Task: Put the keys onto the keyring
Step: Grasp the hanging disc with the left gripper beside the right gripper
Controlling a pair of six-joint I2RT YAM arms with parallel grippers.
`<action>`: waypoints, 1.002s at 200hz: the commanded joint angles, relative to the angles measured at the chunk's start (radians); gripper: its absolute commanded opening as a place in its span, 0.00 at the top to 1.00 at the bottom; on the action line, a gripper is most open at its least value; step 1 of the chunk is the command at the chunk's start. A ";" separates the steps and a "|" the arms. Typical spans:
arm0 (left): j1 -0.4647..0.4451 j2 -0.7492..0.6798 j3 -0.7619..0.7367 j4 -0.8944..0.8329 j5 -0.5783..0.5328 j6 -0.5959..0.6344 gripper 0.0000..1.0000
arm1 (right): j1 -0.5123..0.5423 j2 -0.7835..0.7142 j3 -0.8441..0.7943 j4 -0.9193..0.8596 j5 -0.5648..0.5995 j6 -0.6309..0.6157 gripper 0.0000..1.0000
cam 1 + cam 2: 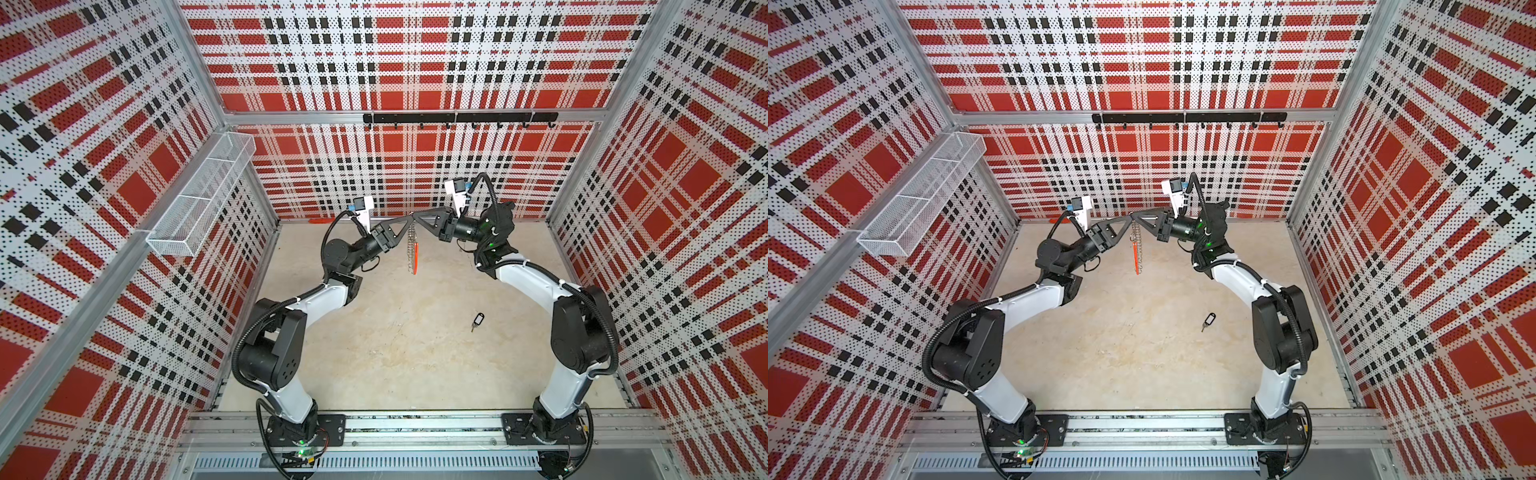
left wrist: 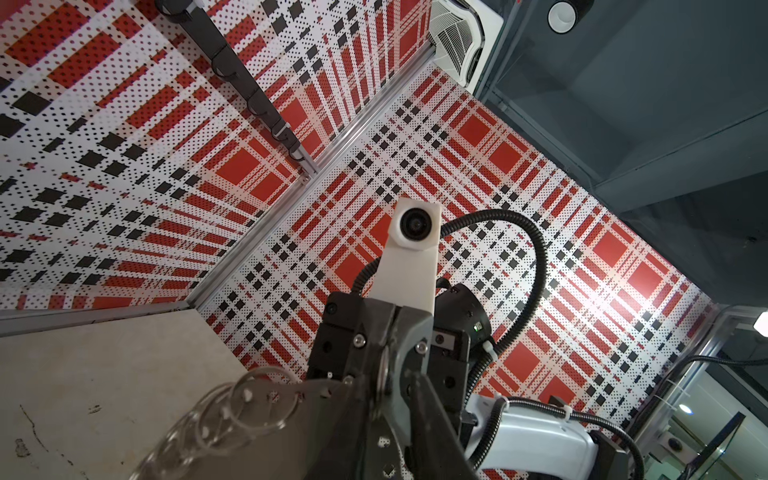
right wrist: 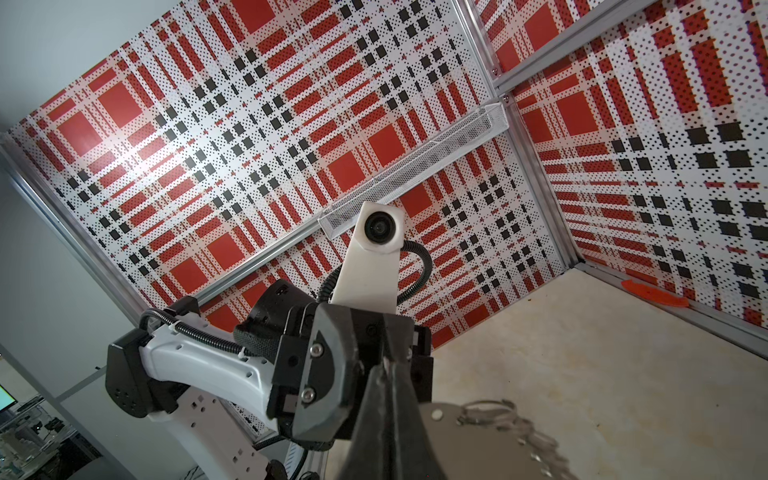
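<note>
Metal keyring (image 1: 411, 249) is hanging upper centre, our right gripper (image 1: 417, 221) clamping its top. Whether the left gripper (image 1: 408, 226) is gripping, we cannot tell. We are aiming for a firm, steady hold.

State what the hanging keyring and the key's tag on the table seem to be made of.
Keyring: probably steel, from its shiny silver split rings, plus an orange segment, likely matte plastic. Tag: seemingly plastic, black frame round a pale window; finish too small to judge.
</note>
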 commanded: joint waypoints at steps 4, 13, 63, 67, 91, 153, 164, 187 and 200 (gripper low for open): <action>-0.006 0.007 0.034 0.030 0.017 0.015 0.87 | 0.024 -0.020 0.031 -0.017 0.010 -0.022 1.00; -0.005 0.007 0.036 0.029 0.021 0.013 0.92 | 0.027 -0.024 0.028 -0.017 0.015 -0.023 1.00; 0.003 -0.007 0.032 -0.058 0.001 0.036 1.00 | 0.041 -0.043 0.022 -0.048 0.028 -0.036 1.00; 0.004 -0.011 0.033 -0.085 -0.006 0.045 1.00 | 0.042 -0.045 0.024 -0.058 0.031 -0.043 1.00; -0.003 -0.040 0.037 -0.220 -0.059 0.132 1.00 | 0.049 -0.070 0.018 -0.147 0.053 -0.109 1.00; 0.001 -0.087 0.038 -0.422 -0.111 0.293 1.00 | 0.049 -0.159 -0.006 -0.430 0.202 -0.330 0.85; 0.007 -0.083 0.041 -0.428 -0.099 0.296 1.00 | 0.047 -0.166 -0.008 -0.445 0.211 -0.368 0.81; 0.015 -0.080 0.057 -0.463 -0.083 0.316 1.00 | 0.034 -0.174 -0.019 -0.443 0.199 -0.365 0.70; 0.017 -0.082 0.071 -0.498 -0.074 0.338 1.00 | 0.020 -0.189 -0.028 -0.446 0.205 -0.365 0.66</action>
